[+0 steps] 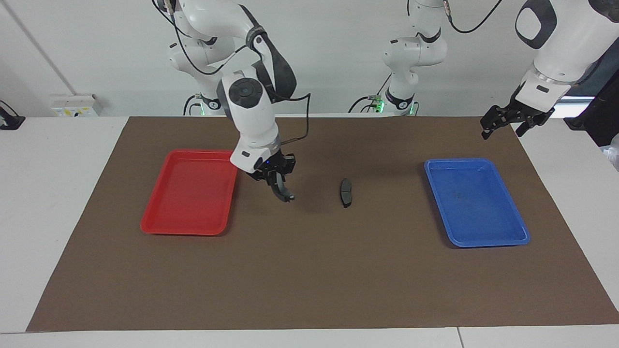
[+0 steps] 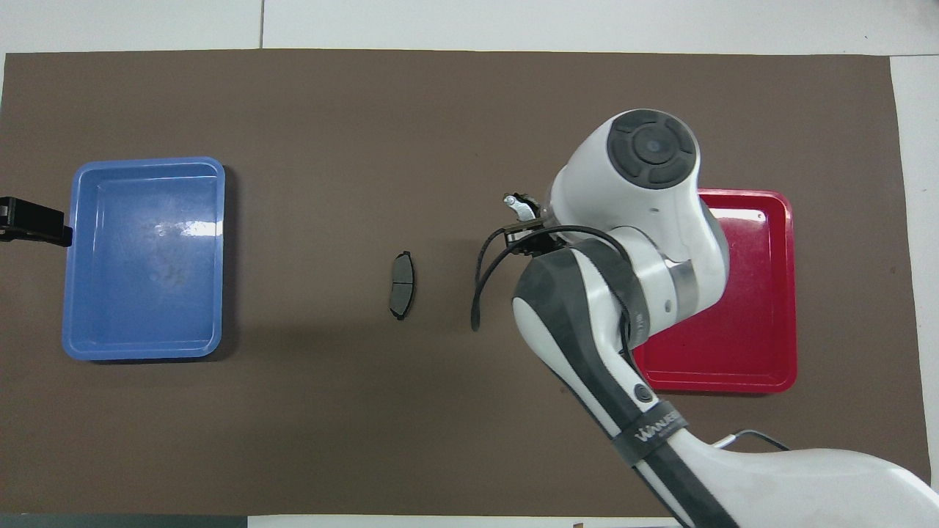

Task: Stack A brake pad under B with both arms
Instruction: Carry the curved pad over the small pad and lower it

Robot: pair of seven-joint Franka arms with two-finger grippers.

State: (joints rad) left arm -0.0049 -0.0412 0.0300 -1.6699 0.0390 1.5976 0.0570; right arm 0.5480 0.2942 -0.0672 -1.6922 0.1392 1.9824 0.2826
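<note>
- Right gripper, mid-frame between red tray and short pad, grips the curved brake piece.
- Left gripper, upper right, waits spread wide, holding nothing.

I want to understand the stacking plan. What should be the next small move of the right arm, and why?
Probably carry on toward the left arm's end until the right gripper, shut on the curved piece B, hangs over the A brake pad. B is over bare mat beside the red tray, not above the pad lying flat mid-table. The left gripper waits, open, near the blue tray.
</note>
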